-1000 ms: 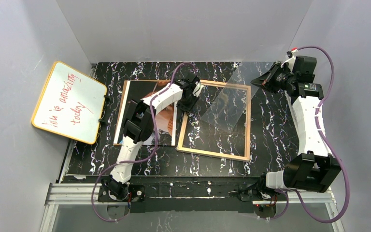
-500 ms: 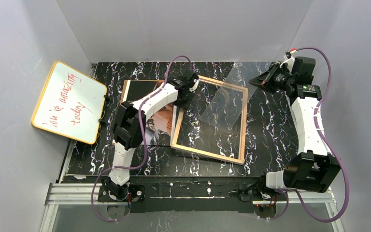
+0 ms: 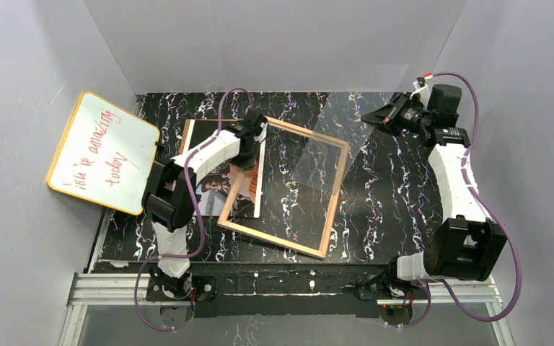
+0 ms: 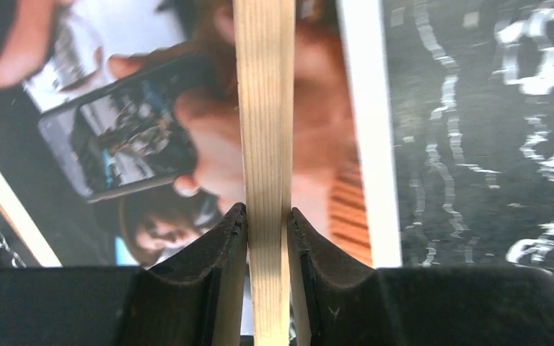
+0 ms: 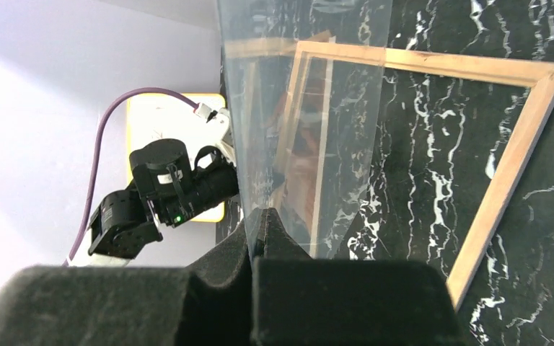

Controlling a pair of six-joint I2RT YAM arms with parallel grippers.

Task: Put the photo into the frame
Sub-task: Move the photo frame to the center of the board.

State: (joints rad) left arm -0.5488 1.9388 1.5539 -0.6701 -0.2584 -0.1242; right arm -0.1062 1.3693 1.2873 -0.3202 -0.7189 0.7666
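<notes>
The photo (image 3: 213, 186) lies picture side up on the dark marbled table, left of centre, partly under my left arm. The frame (image 3: 274, 240) lies tan wood side up, skewed, with its left rail across the photo's right part. My left gripper (image 3: 249, 153) is shut on that left rail. The left wrist view shows my gripper (image 4: 267, 216) clamping the wooden rail (image 4: 263, 108) above the photo (image 4: 151, 130). My right gripper (image 3: 368, 117) is shut on a long edge of the clear sheet (image 3: 324, 155), held tilted above the frame's far right. The right wrist view shows the gripper (image 5: 260, 220), the sheet (image 5: 303, 108) and the frame (image 5: 505, 180).
An orange-rimmed whiteboard (image 3: 104, 151) with red handwriting leans at the left wall. Grey walls close in the table on the left, the back and the right. A metal rail (image 3: 288, 288) with both arm bases runs along the near edge.
My left gripper has pulled the frame to the left and turned it, so its left rail now lies over the photo. My right gripper has shifted a little left with the clear sheet.
</notes>
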